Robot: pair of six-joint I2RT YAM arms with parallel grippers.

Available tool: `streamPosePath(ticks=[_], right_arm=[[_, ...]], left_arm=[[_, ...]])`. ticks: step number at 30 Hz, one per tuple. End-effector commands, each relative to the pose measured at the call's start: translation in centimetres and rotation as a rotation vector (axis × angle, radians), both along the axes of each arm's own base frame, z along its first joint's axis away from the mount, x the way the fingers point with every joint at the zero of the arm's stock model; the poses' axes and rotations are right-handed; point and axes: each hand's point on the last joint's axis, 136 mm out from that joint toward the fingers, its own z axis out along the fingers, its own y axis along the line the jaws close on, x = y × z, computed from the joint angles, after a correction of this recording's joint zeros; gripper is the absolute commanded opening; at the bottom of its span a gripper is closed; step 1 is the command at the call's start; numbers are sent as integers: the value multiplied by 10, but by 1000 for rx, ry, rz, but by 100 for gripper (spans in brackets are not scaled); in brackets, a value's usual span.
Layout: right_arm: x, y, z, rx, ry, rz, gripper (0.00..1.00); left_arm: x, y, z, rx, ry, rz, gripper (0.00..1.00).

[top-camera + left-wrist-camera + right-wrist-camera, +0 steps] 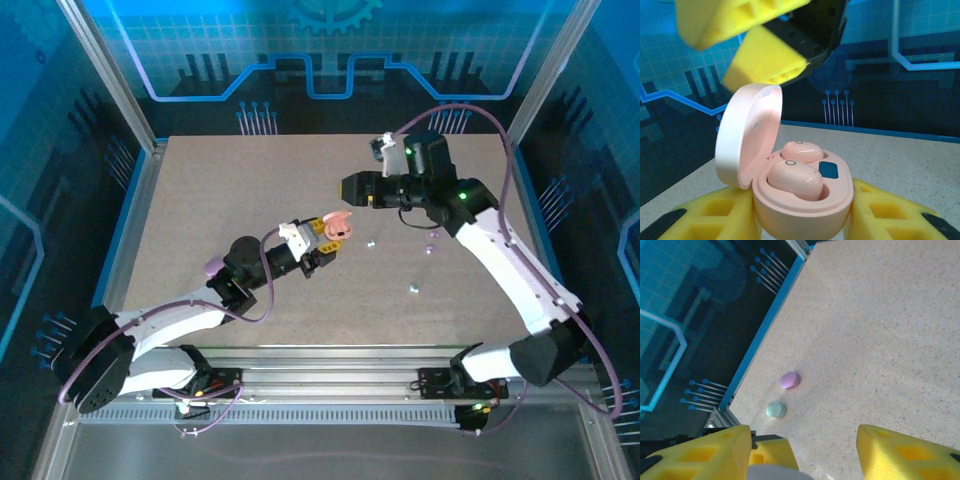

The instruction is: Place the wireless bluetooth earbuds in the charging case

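Mid-desk, the left pincer (325, 236) is clamped on the pink charging case (800, 210), with one yellow finger against each side of its base. The lid (747, 135) is hinged open and stands upright. Two pink earbuds (792, 179) sit side by side in the wells. The right pincer (804, 432) hangs just beyond the open case with its fingers spread apart and nothing between them. Small loose items (413, 290) show as tiny pale specks on the right half of the desk (200, 190), apart from one another and from the case. The desk surface is beige, finely speckled and blue-edged. Near its left edge lie a purple rounded item (790, 380) and a green rounded item (775, 409), close together but not touching. The enclosure has aluminium posts (105, 70) and dark blue walls (60, 200) printed with circuit lines, with a gear emblem (335, 12) on the far side.
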Motion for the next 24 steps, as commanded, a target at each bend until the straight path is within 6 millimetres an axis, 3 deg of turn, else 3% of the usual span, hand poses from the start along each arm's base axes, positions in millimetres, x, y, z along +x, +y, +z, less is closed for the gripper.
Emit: streamPosePath(ticks=[1, 9, 18, 24], right_arm=[[-10, 4, -6, 1, 80, 54, 60], [-36, 7, -22, 9, 139, 164, 60], [-53, -1, -28, 195, 220, 220, 61], [-65, 4, -29, 318, 299, 340, 60]], left_arm=[[-8, -3, 28, -36, -60, -32, 40], [-4, 0, 37, -64, -81, 0, 40], [-6, -2, 43, -77, -87, -19, 40], [-8, -5, 46, -92, -81, -44, 40]])
